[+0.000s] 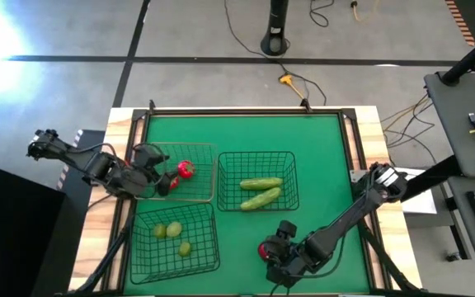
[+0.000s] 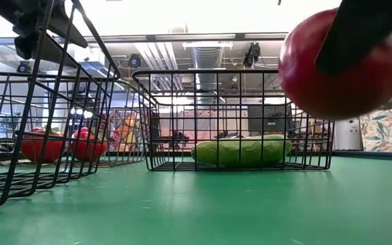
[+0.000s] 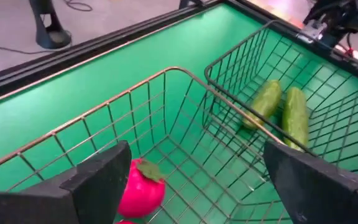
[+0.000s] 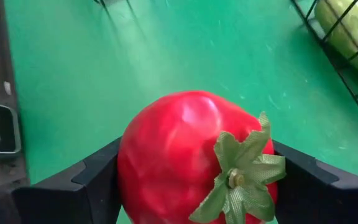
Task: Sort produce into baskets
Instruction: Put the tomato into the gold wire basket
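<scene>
Right gripper (image 4: pixel 191 180) fingers pinch a red tomato (image 4: pixel 194 158) low over the green bench (image 1: pixel 320 165) near its front edge, arm stretched diagonally from the right. Left gripper (image 3: pixel 191 180) fingers spread, hovering over the pale-wire basket (image 1: pixel 200 148) holding tomatoes.

The left arm is stretched in from the table's left edge, its left pincer (image 1: pixel 165 176) held with the fingers (image 3: pixel 98 180) spread wide and nothing gripped between them. The right arm is angled in from the right side toward the near edge, its right pincer (image 1: pixel 268 250) clamped on a red tomato (image 4: pixel 191 165), lifted off the table.
</scene>
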Tool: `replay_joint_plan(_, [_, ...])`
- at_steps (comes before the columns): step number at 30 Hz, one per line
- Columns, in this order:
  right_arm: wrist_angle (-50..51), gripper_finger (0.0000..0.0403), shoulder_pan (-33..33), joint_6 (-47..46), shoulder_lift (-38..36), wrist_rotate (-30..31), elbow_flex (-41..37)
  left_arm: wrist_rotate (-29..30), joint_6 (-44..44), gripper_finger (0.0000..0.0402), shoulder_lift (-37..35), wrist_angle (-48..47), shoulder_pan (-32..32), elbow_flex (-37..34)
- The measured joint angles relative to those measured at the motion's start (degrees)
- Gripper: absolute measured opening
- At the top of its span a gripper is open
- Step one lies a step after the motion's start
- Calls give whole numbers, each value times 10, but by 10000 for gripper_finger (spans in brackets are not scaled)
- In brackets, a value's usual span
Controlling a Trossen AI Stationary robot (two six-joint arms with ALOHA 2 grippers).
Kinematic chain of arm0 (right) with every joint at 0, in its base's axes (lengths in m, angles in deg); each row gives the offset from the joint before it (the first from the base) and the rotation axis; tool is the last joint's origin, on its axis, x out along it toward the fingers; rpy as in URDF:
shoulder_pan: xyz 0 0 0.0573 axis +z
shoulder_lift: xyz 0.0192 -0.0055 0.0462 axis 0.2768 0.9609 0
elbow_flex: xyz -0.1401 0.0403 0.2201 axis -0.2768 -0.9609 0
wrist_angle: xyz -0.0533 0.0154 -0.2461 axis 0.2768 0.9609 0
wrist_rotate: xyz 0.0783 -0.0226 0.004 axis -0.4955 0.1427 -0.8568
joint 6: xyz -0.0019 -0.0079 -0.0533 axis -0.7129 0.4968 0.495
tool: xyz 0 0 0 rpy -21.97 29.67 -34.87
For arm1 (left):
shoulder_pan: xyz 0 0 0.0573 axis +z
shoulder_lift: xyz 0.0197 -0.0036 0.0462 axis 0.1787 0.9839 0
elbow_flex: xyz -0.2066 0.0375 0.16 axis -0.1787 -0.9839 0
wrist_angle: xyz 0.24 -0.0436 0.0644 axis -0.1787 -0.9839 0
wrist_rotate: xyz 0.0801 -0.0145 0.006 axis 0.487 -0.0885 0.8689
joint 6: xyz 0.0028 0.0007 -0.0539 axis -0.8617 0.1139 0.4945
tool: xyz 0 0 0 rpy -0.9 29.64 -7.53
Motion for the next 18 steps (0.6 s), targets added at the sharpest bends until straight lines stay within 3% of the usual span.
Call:
replay_joint_plan(3, [1, 301, -2, 1, 10, -14, 0, -17, 10, 348, 8, 0, 0, 0])
replay_joint_plan(7, [5, 301, -3, 4, 21, -38, 0, -84, 13, 348, 23, 13, -1, 0])
replay_joint_plan(10, [33, 304, -3, 7, 32, -41, 0, -86, 6, 348, 34, 32, -2, 0])
replay_joint_plan(18, [45, 331, -3, 14, 56, -52, 0, -84, -135, 348, 64, 197, -5, 0])
